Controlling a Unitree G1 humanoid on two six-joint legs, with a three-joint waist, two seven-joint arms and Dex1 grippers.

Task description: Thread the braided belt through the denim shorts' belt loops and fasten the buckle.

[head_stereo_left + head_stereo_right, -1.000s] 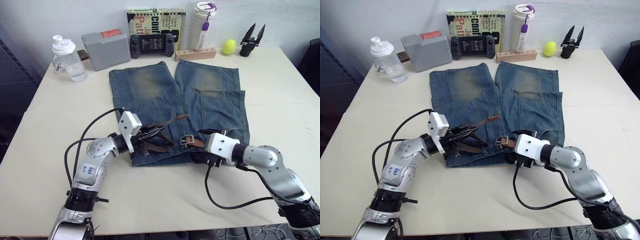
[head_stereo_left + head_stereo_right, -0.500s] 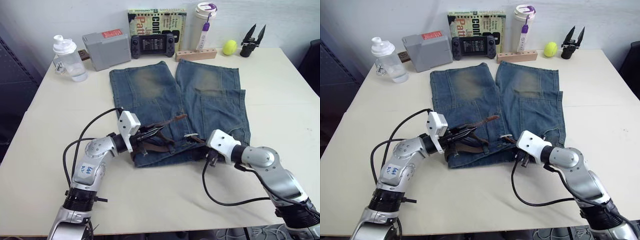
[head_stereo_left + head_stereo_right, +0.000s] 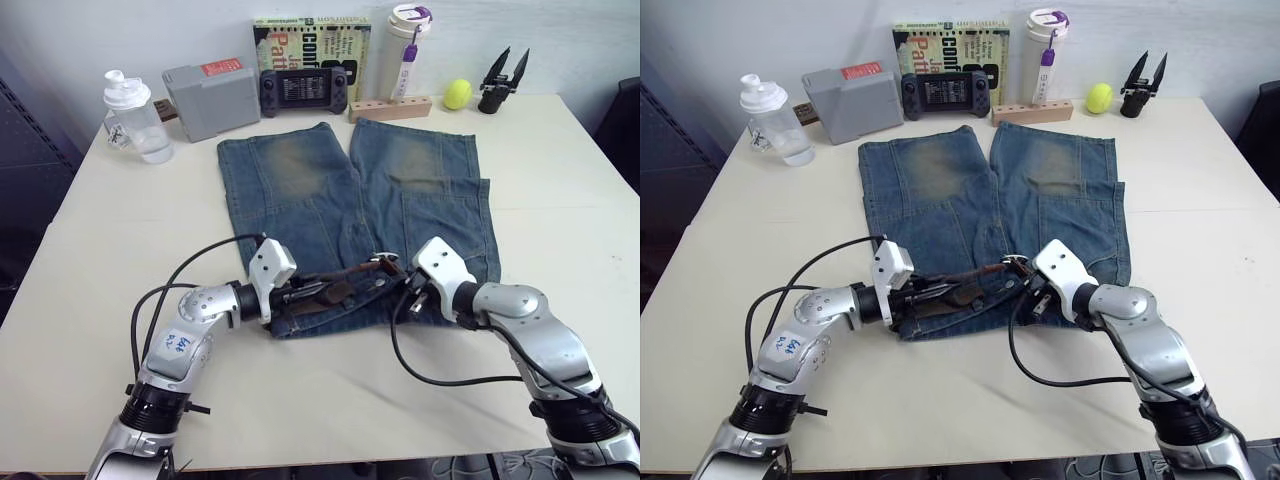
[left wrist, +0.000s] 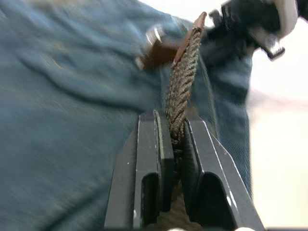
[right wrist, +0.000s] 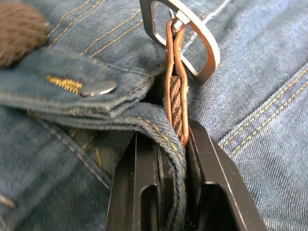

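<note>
Both grippers pinch the braided belt (image 3: 335,291) over the denim shorts (image 3: 350,200) waistband: left gripper (image 4: 172,139) clamps the woven strap, right gripper (image 5: 171,144) clamps belt and denim edge, the buckle (image 5: 180,36) just beyond its fingertips.

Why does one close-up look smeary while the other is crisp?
In the left wrist view the shorts and the buckle are streaked with blur, likely motion, while the left gripper shut on the belt stays fairly sharp. In the right wrist view the buckle, stitching and rivet are crisp. In the left eye view the light is soft and even.
</note>
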